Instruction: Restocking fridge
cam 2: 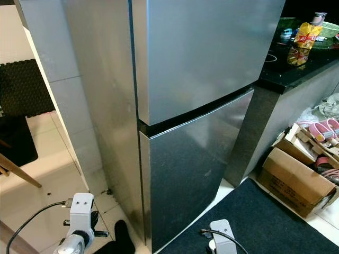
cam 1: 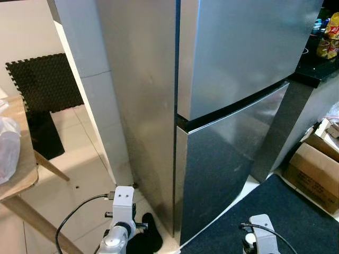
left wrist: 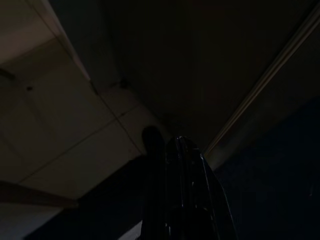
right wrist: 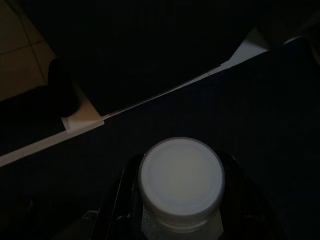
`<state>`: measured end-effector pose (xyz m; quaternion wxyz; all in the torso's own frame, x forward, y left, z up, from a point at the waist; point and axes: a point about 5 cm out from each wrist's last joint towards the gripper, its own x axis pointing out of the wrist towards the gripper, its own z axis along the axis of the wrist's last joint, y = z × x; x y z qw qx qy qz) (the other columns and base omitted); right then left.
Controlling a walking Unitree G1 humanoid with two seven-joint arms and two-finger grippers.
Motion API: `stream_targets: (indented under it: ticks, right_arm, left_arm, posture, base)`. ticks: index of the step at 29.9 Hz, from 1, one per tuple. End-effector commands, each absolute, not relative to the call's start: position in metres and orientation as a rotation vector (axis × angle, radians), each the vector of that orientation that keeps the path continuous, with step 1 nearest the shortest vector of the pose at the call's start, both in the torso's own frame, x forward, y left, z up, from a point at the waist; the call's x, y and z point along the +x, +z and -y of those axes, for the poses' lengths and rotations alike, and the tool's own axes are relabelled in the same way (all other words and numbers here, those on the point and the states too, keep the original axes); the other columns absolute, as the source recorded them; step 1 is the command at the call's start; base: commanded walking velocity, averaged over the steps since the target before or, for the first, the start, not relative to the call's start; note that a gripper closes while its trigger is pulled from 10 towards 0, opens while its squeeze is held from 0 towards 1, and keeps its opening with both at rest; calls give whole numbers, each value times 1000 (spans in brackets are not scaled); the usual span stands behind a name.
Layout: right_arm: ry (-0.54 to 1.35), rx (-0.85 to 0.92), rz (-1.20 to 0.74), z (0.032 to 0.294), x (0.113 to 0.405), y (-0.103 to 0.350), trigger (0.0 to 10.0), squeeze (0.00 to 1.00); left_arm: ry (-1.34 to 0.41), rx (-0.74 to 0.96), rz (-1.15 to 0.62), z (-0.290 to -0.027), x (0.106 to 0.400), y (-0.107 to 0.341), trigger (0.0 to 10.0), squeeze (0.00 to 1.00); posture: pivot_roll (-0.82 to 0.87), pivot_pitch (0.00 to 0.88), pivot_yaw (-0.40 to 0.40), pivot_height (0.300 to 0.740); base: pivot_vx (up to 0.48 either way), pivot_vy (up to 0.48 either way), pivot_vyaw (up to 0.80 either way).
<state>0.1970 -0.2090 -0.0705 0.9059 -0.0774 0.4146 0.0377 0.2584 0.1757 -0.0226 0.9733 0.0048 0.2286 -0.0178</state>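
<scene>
A tall stainless-steel fridge [cam 1: 238,58] stands right in front of me with its upper door and lower door [cam 1: 222,169] both closed. My left arm [cam 1: 122,211] hangs low by the fridge's left corner. In the dark left wrist view its gripper [left wrist: 181,145] points at the floor, its black fingers pressed together with nothing between them. My right arm [cam 1: 259,235] hangs low over the dark rug. In the right wrist view the right gripper [right wrist: 181,167] is shut on a bottle with a white cap [right wrist: 181,180], a black finger [right wrist: 122,195] on each side.
A wooden table [cam 1: 24,180] with a plastic bag [cam 1: 8,145] is at my left, with a black foam mat [cam 1: 45,79] behind it. Right of the fridge are a dark counter [cam 2: 296,66] with snack packs, cardboard boxes [cam 2: 296,182] and a dark blue rug [cam 1: 291,211].
</scene>
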Motion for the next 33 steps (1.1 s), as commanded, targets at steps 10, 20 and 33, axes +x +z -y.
stream_targets:
  ticks: [10, 20, 33]
  right_arm:
    - [87, -185, -816, 211, 204, -65, 10000, 0]
    - [96, -191, -821, 212, 202, -66, 10000, 0]
    - [112, -209, -822, 212, 201, -67, 10000, 0]
  left_arm:
    - [-51, 1, -468, -172, 258, -24, 10000, 0]
    - [-23, -20, -467, -176, 257, -24, 10000, 0]
    - [-7, -28, -474, -180, 252, -27, 10000, 0]
  posture:
    - [3, 7, -18, 726]
    - [0, 0, -17, 726]
    - [-4, 0, -16, 726]
  base:
    - [0, -480, 0]
    - [0, -48, 0]
    - [0, 0, 0]
